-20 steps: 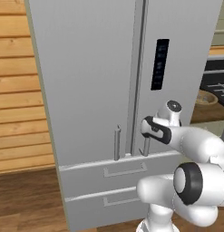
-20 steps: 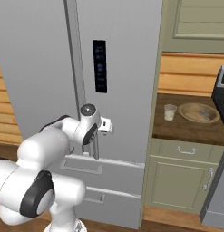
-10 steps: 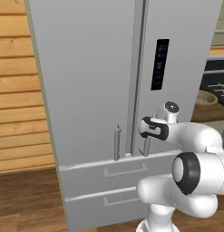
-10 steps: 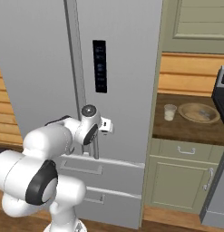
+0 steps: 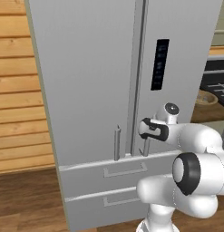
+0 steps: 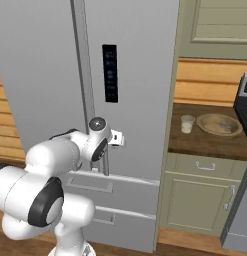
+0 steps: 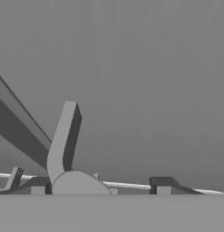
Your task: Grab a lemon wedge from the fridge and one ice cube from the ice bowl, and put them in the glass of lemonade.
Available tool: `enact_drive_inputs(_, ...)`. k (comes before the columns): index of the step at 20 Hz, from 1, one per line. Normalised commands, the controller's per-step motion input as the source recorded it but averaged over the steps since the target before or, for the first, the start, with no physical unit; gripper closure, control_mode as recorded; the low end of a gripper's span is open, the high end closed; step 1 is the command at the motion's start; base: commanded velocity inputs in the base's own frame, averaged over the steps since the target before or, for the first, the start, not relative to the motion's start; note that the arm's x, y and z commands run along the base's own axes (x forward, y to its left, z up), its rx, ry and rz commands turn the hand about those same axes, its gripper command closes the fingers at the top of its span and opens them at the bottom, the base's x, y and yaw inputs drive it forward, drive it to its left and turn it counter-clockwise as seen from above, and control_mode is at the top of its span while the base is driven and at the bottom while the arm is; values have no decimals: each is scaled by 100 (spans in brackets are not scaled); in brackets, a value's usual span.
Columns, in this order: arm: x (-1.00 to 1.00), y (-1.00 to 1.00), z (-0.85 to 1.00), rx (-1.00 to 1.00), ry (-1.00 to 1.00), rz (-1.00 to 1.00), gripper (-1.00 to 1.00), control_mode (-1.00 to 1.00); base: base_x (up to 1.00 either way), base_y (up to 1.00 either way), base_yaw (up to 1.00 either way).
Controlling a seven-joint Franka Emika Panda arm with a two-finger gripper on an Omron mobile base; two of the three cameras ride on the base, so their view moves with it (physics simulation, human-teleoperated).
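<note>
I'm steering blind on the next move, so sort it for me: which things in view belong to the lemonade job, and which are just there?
Job:
- tall grey double-door fridge, doors closed
- its right door's vertical bar handle, between the fingers of the gripper
- small clear glass of lemonade
- wide tan ice bowl

Just there:
- beige base cabinet
- wooden wall planks

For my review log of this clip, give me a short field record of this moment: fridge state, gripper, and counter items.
fridge: both doors shut
gripper: at the upper end of the right door handle, jaws either side of the bar, not clamped
glass of lemonade: upright on the counter right of the fridge
ice bowl: beside the glass, to its right
lemon wedge: not visible
</note>
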Motion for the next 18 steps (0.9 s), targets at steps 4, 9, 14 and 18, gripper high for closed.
enact_drive_inputs(4, 4, 0, 0, -2, 0, 0, 100, -100, 0, 0, 0)
enact_drive_inputs(9, -5, -18, 0, -1, 0, -4, 100, -100, 0, 0, 0)
enact_drive_inputs(14, -39, -67, 5, 0, 0, -10, 100, -100, 0, 0, 0)
enact_drive_inputs(18, -43, -99, 20, 6, 4, -11, 100, -100, 0, 0, 0)
